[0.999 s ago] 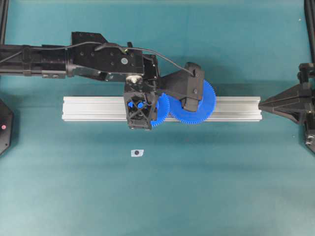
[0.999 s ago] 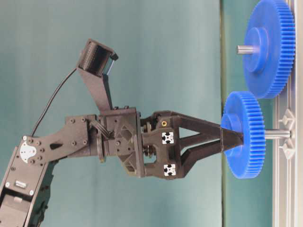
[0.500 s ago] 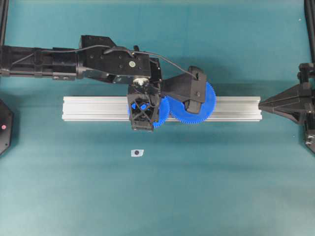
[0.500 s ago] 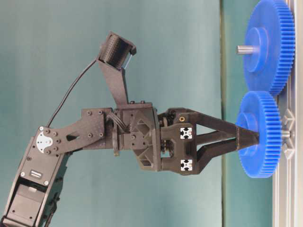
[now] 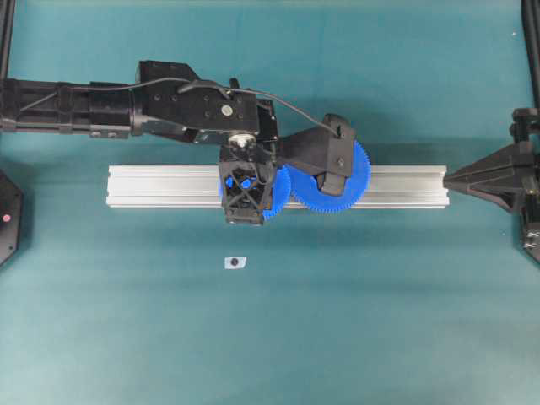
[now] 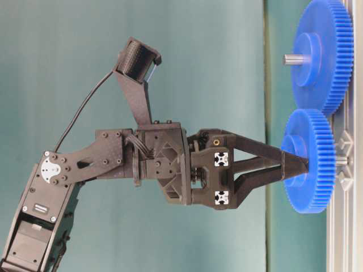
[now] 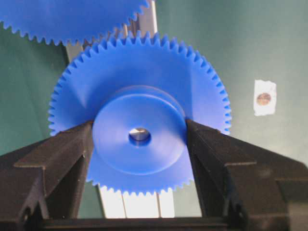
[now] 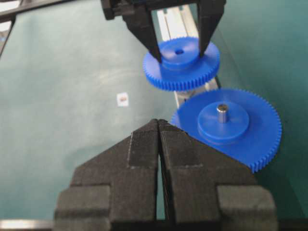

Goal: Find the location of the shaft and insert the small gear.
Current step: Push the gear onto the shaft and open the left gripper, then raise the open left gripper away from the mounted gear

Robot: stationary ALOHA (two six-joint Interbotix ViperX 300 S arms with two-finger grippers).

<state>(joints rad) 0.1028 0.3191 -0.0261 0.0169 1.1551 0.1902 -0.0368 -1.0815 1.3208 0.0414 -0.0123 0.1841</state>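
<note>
The small gear is a blue toothed wheel, and my left gripper is shut on its raised hub. It sits low on the shaft, close to the aluminium rail. The shaft's silvery tip shows inside the hub's centre hole. The small gear's teeth meet those of the big gear beside it. From the right wrist view, the left fingers pinch the hub of the small gear. My right gripper is shut on nothing, parked at the right edge.
The big gear stands on the rail with its own grey pin sticking up. A small white tag with a dark dot lies on the teal mat in front of the rail.
Over the last second the left gripper pushed the small gear down the shaft towards the rail, hiding most of the bare shaft. Almost nothing moved in the last half second.
</note>
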